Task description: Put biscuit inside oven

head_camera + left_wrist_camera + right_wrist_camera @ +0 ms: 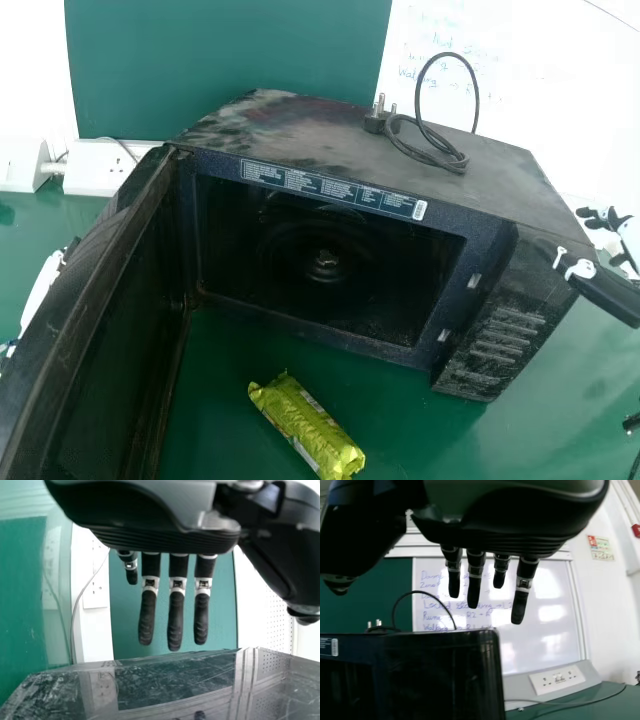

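Note:
The yellow-green biscuit packet [308, 426] lies slanted on the green table before the black oven [545, 325]. The oven's door stands wide open on the left, showing the dark cavity. Part of my left hand [40, 292] shows at the left edge, beyond the door; in the left wrist view this hand [176, 615] has straight fingers above a glossy dark surface. At the right edge, my right hand [608, 292] is beside the oven's right side. In the right wrist view the right hand [474, 582] has extended fingers holding nothing, with the oven [440, 675] near it.
A black cable with its plug [376, 122] rests on top of the oven. White socket boxes [98, 168] stand behind at the left. The open door [110, 330] forms a tall barrier left of the packet. A whiteboard [545, 615] is behind.

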Controlling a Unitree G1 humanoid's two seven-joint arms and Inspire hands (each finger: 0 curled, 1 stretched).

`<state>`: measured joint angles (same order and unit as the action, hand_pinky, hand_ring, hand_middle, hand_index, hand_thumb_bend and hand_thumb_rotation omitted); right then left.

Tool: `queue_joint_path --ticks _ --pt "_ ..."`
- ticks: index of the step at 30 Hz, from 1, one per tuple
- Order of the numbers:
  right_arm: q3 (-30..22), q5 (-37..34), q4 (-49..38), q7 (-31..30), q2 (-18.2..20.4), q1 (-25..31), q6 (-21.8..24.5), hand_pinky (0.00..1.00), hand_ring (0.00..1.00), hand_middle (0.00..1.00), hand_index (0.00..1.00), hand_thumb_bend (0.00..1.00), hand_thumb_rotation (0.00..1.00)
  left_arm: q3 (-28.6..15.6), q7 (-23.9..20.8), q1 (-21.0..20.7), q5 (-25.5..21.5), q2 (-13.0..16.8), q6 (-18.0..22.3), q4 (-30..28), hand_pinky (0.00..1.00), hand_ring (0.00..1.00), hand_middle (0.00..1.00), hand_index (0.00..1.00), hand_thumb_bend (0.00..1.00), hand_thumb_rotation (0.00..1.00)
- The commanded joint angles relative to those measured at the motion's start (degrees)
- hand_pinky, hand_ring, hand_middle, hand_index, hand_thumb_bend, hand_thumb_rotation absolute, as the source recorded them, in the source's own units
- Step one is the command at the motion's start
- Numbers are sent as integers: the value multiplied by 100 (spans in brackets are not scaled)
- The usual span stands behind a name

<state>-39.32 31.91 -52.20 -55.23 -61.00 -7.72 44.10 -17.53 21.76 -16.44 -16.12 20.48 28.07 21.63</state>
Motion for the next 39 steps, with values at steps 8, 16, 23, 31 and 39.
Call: queue_joint_path --ticks 8,16,23,31,39 --pt "-253 -388 -117 -135 -219 150 -281 71 86 90 94 98 62 -49 12 85 -49 9 -54 -40 32 39 43 48 52 8" --pt "-410 -720 -133 -285 -225 189 -405 73 86 90 94 98 61 -51 34 78 -61 6 -35 -36 31 38 43 48 52 7" --pt "-396 -1408 -218 -365 -240 24 -411 71 85 90 94 97 61 -56 49 78 -29 27 35 34 32 39 44 48 52 8" --pt "-626 -2182 -71 -325 -187 154 -1106 71 85 88 92 90 59 -55 56 49 -41 13 47 63 31 38 43 48 52 7" --pt "-609 -2705 -30 -298 -189 145 -1384 56 75 83 91 100 64 -49 24 69 -55 2 -44 -13 31 38 43 48 52 8"
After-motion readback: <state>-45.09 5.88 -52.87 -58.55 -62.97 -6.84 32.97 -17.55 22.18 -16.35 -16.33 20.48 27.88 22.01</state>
